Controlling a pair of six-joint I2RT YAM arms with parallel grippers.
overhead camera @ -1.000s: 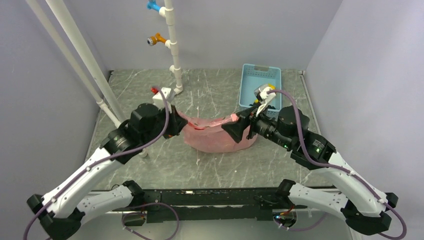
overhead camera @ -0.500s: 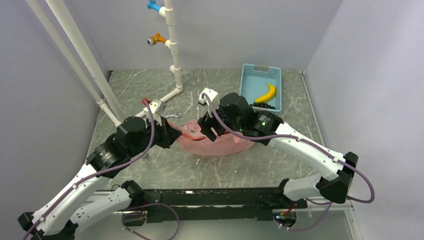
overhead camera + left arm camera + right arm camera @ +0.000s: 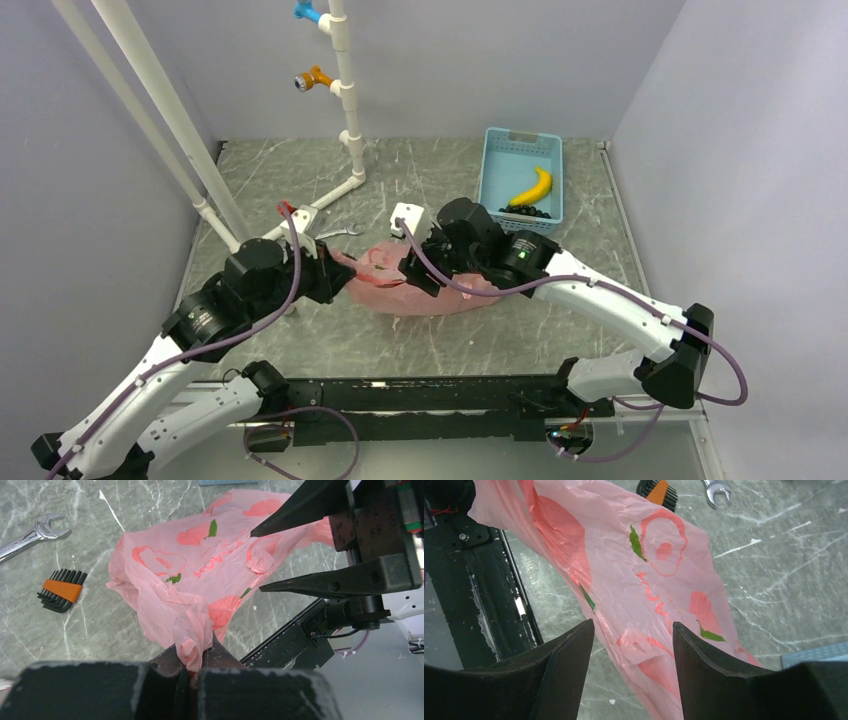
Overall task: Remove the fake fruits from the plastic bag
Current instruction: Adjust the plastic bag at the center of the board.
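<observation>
One plastic bag (image 3: 175, 580) is clenched by left jaws, dragged left since earlier; right jaws are spread.

Grey marbled tabletop (image 3: 430, 170) with a basket, hand tools and white pipework.
A light blue perforated plastic basket (image 3: 497, 165) sits at the far right, holding a yellow plastic banana (image 3: 532, 187) and, at its near end, a small bunch of black grapes (image 3: 527, 212). A silver open-ended steel wrench (image 3: 30, 536) lies flat left of centre, near a set of black hex keys in an orange holder (image 3: 61, 590). An upright white PVC pipe (image 3: 345, 90) at the back carries an orange peg (image 3: 312, 79) and a blue peg (image 3: 305, 13) above it. Two slanted white pipes (image 3: 150, 110) rise leftward.
</observation>
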